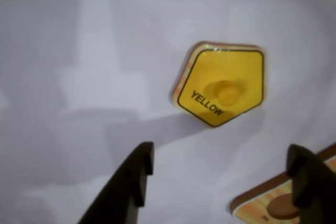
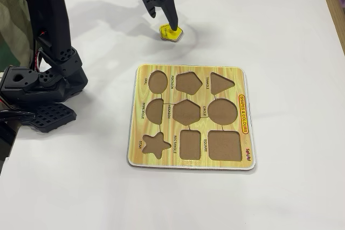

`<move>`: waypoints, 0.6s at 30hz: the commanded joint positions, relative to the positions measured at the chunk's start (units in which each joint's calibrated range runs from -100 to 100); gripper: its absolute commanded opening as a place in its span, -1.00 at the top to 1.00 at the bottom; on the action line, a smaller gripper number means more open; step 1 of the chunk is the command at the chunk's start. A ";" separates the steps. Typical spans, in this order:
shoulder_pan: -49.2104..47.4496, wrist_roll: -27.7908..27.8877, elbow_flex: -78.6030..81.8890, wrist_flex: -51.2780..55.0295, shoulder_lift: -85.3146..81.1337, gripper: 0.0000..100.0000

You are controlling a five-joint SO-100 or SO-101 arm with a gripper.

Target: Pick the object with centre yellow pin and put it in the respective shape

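Wrist view blurred; shape board (image 1: pixel 273 203) cut off (bottom-right corner); jaws cropped below.

"YELLOW" on pentagon piece (image 1: pixel 220 85)

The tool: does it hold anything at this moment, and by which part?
Nothing is held. The tool is open, and in the wrist view the yellow pentagon piece lies on the table beyond its fingertips, untouched.

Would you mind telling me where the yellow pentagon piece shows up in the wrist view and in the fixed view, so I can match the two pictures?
Wrist view: the yellow pentagon piece lies right of centre, above the open gripper, on the white table.
Fixed view: the piece lies near the top, just under the gripper, beyond the shape board.
Shared landmark: the shape board, whose corner enters the wrist view at bottom right.
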 commanded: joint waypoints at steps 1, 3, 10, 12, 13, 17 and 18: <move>0.38 -0.20 -5.04 -0.65 0.83 0.43; 0.77 -0.20 -5.94 -0.65 1.91 0.43; 2.53 0.17 -5.94 -0.74 4.09 0.43; 2.62 0.06 -5.94 -0.74 4.59 0.43; 2.62 -0.04 -5.94 -0.74 4.93 0.43; 2.72 -0.20 -5.94 -0.74 6.68 0.43; 2.92 -0.20 -5.94 -0.74 7.02 0.43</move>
